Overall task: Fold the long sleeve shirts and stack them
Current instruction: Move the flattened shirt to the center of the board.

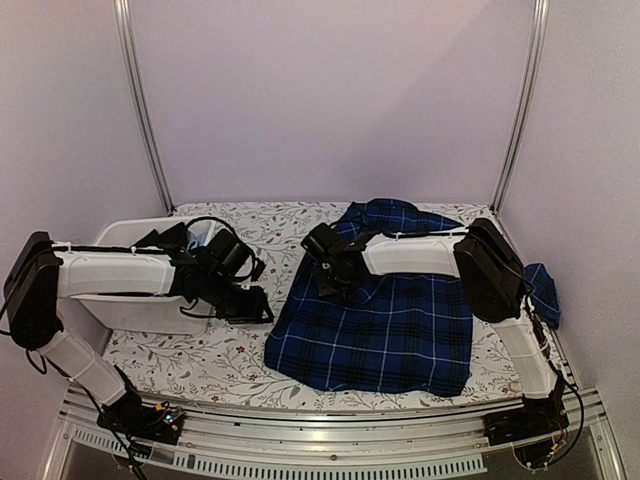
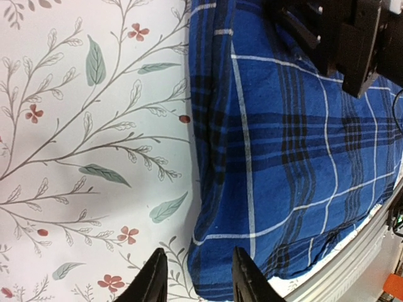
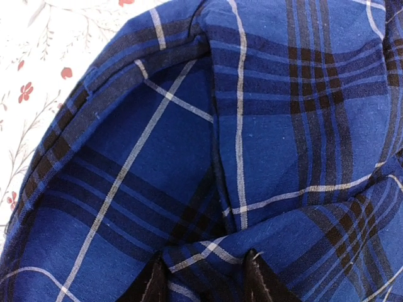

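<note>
At the far left we see a white bin point(image 1: 120, 310) sitting on the bench point(image 1: 200, 350), with the left arm stretched across its top toward the middle. A scrap of pale blue shows in the bin behind the arm, too hidden for us to name. The left tool point(image 1: 255, 303) hangs just past the bin, close to the left edge of the plaid shirt point(image 1: 380, 330). From the left wrist we look down on the flowered cover of the bench point(image 2: 94, 157) and the shirt's left edge point(image 2: 283, 157). There the left tool point(image 2: 198, 280) has its two dark fingers point(image 2: 151, 280) parted, with nothing clamped between them; the shirt's hem lies below the gap. The navy plaid shirt, with its thin white and light-blue lines, lies spread flat over the middle and right of the bench. Its near edge sits close to the front rail, and a bunched part lies toward the back. The right arm reaches in from the right, and the right tool point(image 1: 330, 275) rests on the shirt's upper left part. In the right wrist view the right tool point(image 3: 204, 283) has a raised ridge of the plaid shirt point(image 3: 157, 157) gathered between its fingers point(image 3: 151, 283), with creases running in toward them, so we read it as closing on the cloth, not yet gripping it. Furthest right, beyond the right arm, a dark blue cloth point(image 1: 543, 290) lies at the bench's edge, well apart from the plaid shirt.
</note>
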`<state>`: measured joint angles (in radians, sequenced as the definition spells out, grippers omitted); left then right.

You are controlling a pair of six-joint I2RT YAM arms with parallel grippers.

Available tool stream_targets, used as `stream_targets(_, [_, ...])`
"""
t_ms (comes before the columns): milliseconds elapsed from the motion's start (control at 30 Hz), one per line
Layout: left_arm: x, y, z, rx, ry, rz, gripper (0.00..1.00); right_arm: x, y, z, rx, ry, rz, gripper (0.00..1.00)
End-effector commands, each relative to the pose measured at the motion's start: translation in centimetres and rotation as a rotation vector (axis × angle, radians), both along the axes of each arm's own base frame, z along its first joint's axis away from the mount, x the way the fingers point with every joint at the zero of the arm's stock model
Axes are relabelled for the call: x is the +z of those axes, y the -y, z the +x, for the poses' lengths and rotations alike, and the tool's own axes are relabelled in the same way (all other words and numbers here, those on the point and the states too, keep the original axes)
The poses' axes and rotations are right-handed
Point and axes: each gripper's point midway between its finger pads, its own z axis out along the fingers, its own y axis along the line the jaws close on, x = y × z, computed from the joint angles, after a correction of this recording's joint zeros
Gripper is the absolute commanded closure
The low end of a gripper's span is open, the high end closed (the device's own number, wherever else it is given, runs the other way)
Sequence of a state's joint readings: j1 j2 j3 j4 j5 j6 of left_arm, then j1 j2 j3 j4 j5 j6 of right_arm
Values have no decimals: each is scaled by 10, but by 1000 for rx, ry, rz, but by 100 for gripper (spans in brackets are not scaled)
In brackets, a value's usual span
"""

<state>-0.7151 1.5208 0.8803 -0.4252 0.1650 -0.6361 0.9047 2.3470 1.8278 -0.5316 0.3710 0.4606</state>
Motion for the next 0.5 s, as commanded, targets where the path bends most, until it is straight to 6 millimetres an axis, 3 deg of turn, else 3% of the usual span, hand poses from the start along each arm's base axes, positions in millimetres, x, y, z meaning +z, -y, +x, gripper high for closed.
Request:
stream_targets(0, [2, -10, -5, 4, 7, 18, 65, 20, 11, 10, -43, 34, 6, 62])
stream_targets(167, [1, -9, -10, 2, -8, 5, 65, 36, 7, 9, -14, 41, 44, 64])
stream_targets(300, [-3, -9, -14, -2, -26, -5, 63, 38, 2, 6, 14, 27, 65, 49])
stream_targets(467, [-13, -5, -27, -22, -65, -25, 60, 41, 0, 5, 22, 26, 76, 46])
